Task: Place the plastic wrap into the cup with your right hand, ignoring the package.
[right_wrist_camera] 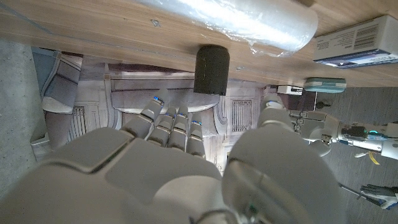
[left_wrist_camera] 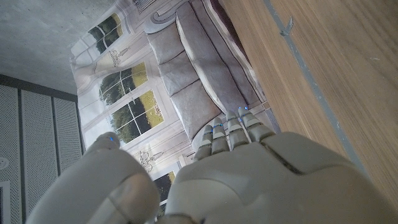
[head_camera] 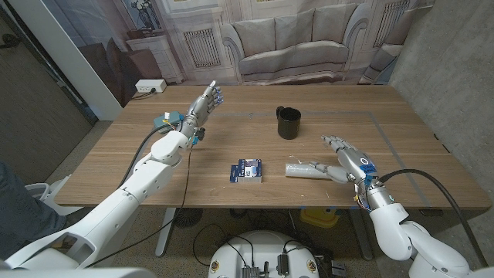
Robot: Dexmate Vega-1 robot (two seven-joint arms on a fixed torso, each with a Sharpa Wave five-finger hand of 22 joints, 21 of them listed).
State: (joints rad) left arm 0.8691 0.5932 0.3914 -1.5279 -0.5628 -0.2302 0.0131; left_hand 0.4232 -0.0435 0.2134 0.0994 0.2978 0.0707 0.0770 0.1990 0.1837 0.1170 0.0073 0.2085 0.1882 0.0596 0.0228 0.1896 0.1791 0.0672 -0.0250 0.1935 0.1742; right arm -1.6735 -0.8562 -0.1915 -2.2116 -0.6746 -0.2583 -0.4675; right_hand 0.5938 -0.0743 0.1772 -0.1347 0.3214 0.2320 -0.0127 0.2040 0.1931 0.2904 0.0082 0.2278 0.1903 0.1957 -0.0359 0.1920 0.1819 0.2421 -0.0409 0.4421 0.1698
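Black cup [head_camera: 289, 123]: upright, mid-table [head_camera: 231, 131].
Wrap [head_camera: 302, 169]: lying by right hand [head_camera: 345, 160], fingers apart, empty.
Package [head_camera: 248, 171]: beside wrap.
Left hand [head_camera: 202, 108]: raised, fingers apart, empty.

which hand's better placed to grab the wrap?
Right. The right hand sits open beside the wrap, its fingers at the roll's end, with the cup just beyond. The left hand is raised across the table, past the package.
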